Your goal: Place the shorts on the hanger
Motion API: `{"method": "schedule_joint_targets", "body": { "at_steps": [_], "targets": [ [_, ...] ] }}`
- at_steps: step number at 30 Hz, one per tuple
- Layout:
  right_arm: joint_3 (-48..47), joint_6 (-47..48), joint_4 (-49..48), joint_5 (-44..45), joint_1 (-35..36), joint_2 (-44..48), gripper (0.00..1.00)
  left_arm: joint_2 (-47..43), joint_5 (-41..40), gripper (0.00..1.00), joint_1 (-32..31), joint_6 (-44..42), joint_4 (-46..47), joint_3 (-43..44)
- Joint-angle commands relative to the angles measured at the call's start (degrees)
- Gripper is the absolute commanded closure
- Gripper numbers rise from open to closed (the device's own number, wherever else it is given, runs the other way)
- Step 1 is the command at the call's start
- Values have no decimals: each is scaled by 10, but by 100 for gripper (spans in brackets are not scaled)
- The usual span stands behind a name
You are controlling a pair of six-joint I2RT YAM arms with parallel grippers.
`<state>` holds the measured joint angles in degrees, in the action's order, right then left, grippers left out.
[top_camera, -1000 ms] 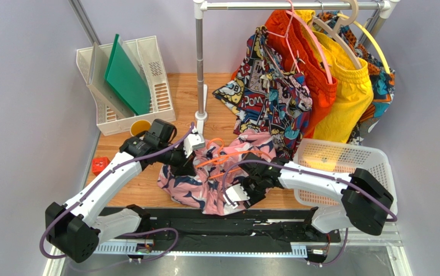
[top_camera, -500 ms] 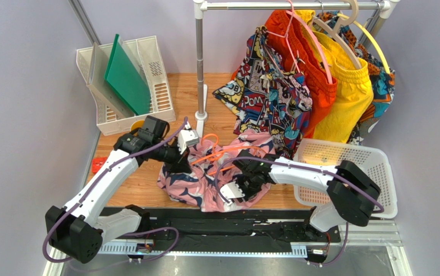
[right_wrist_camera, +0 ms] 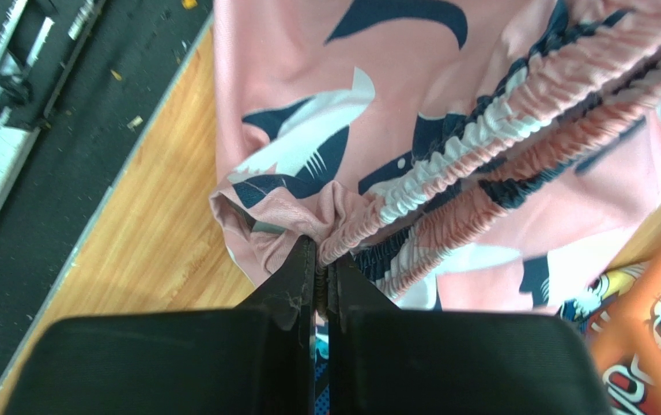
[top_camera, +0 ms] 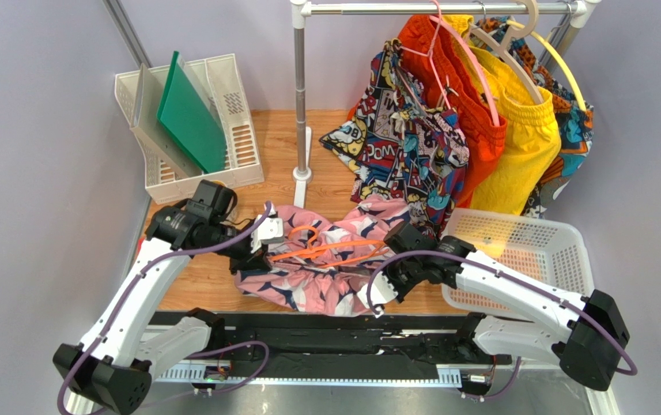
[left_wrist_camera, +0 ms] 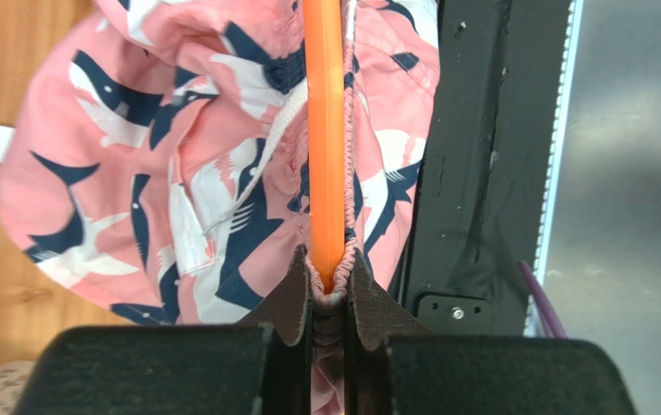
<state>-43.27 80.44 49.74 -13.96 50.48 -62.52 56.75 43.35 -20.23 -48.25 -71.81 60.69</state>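
The pink shark-print shorts (top_camera: 321,281) lie stretched near the table's front edge. The orange hanger (top_camera: 329,246) lies across them, only its left end tucked into the waistband. My left gripper (top_camera: 254,258) is at the shorts' left end. In the left wrist view it (left_wrist_camera: 328,285) is shut on the gathered waistband of the shorts (left_wrist_camera: 134,173), which wraps the end of the hanger (left_wrist_camera: 323,130). My right gripper (top_camera: 375,281) is at their right end. Seen from the right wrist, it (right_wrist_camera: 323,259) is shut on the elastic waistband of the shorts (right_wrist_camera: 308,86).
A clothes rail (top_camera: 438,9) at the back carries comic-print (top_camera: 403,147), orange and yellow shorts on other hangers. Its pole base (top_camera: 302,173) stands just behind the shorts. A white basket (top_camera: 567,251) sits at the right. A file tray (top_camera: 238,147) with a green board stands back left.
My right gripper has closed on the waistband and shifted right. My left gripper has pulled left with its end. The shorts now lie stretched wider between the two.
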Motion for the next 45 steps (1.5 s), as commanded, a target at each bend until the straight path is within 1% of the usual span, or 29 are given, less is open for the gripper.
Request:
{"method": "schedule_joint_targets", "body": {
  "at_steps": [1,4,6,10,11,13,17,22,28,30,34,36,38,39,42,43,44,45],
  "targets": [
    [8,19,81,42,-47,16,100,-45,-29,100,5,-98,-82,1],
    [-6,36,91,17,-92,17,100,-52,-56,100,5,-131,-99,-13],
    [-10,43,92,10,-106,16,100,-55,-50,100,5,-138,-108,-13],
    [-5,52,80,-5,-120,26,100,-50,-17,100,5,-79,-74,4],
    [0,50,77,-7,-121,31,100,-47,-2,100,5,-71,-71,6],
    [4,49,77,-10,-125,37,100,-45,1,100,5,-76,-76,6],
    [5,64,96,-17,-142,57,100,-27,-68,100,5,-103,-88,-4],
    [-11,83,128,-36,-161,72,100,-10,-80,100,5,-130,-108,-17],
    [-30,95,150,-59,-171,84,100,0,-121,100,5,-106,-76,-37],
    [-44,101,173,-74,-171,88,100,3,-132,100,5,-79,-58,-36],
    [-77,114,195,-115,-170,93,100,23,-121,100,5,-52,-46,-26],
    [-97,116,200,-127,-169,85,100,37,-97,100,0,-36,-42,-17],
    [-126,109,202,-148,-166,72,100,46,-88,100,-14,-12,-32,-7],
    [-139,99,201,-158,-162,67,100,48,-89,100,-37,-4,-19,-4],
    [-189,72,199,-176,-145,47,100,50,-87,100,-58,25,7,12],
    [-199,67,202,-178,-138,42,96,52,-77,100,-58,31,11,16],
    [-211,64,205,-180,-136,40,84,53,-72,100,-58,39,14,21],
    [-223,61,208,-183,-135,41,74,53,-70,100,-58,40,18,28]
  ]
}}
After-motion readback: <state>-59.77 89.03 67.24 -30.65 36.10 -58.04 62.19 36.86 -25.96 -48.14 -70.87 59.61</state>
